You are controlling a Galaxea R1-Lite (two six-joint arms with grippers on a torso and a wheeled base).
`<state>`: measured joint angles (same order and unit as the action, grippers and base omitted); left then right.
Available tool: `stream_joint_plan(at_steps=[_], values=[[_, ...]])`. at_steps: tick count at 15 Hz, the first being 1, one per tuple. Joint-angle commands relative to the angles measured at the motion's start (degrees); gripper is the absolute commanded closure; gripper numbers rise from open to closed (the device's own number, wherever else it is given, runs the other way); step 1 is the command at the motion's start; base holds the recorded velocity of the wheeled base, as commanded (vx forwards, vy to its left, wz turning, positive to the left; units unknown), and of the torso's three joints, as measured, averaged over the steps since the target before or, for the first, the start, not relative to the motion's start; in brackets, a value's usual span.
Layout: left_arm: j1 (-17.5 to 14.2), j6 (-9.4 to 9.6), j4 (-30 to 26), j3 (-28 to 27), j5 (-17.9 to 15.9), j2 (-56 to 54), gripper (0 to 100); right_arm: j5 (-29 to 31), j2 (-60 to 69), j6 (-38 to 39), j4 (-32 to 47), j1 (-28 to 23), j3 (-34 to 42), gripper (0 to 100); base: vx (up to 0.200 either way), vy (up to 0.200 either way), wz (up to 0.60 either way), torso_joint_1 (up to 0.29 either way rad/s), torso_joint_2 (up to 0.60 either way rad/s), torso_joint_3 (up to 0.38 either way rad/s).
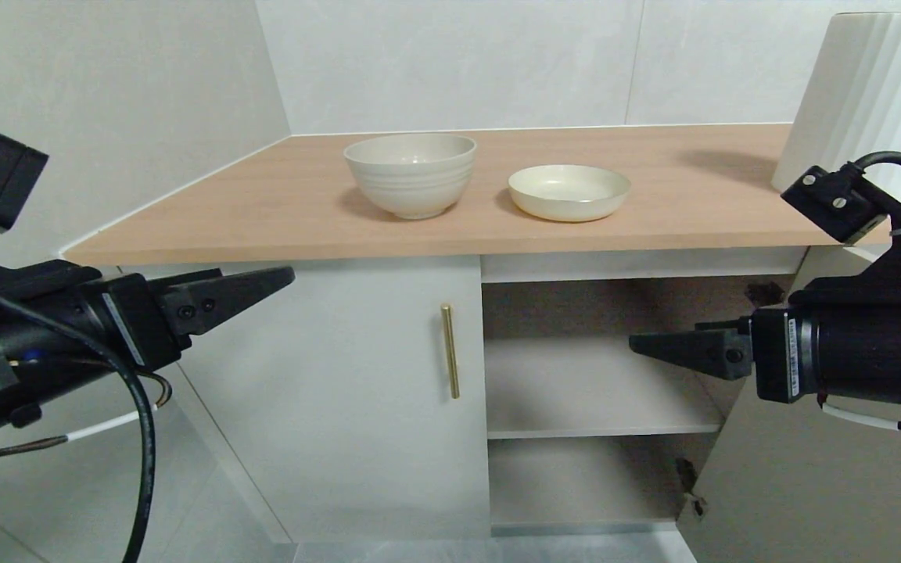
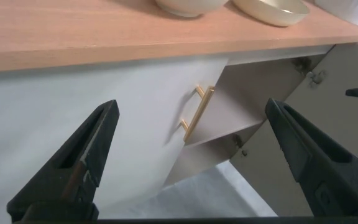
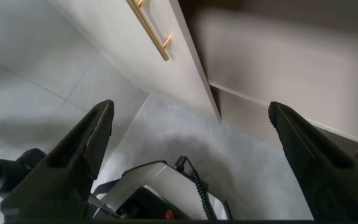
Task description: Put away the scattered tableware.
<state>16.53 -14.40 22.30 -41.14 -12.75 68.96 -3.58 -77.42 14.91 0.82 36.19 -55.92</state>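
Wood counter (image 1: 693, 199) in a tiled corner, with a white cabinet (image 1: 325, 407) under it. Ribbed bowl (image 1: 411, 173) sits nearer the counter's front edge than its back edge. Shallow bowl (image 1: 568, 191) is just to its right, not touching. White ribbed shade (image 1: 873, 86) at the counter's right end. Left door (image 1: 357, 469) shut, brass handle (image 1: 450, 351). Right bay open, shelf (image 1: 591, 391) bare. Left gripper (image 2: 191, 117) and right gripper (image 3: 190, 107) hang below the counter's front edge, jaws spread wide, holding nothing.
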Motion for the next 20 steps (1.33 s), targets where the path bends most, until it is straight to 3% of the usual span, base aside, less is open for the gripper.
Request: stream_joint_plan(at_steps=[1,20], values=[[-0.01,-0.02,0.03,0.01,0.01,0.74,0,-0.02,-0.71,0.03,-0.03,-0.33,0.02,0,0.000,0.000,0.00,0.056,-0.28,-0.227],[0.43,0.07,0.20,-0.25,0.10,7.94,0,-0.20,-3.61,-1.37,-1.78,-4.47,0.02,0,0.000,0.000,0.00,0.167,-0.45,-0.293]])
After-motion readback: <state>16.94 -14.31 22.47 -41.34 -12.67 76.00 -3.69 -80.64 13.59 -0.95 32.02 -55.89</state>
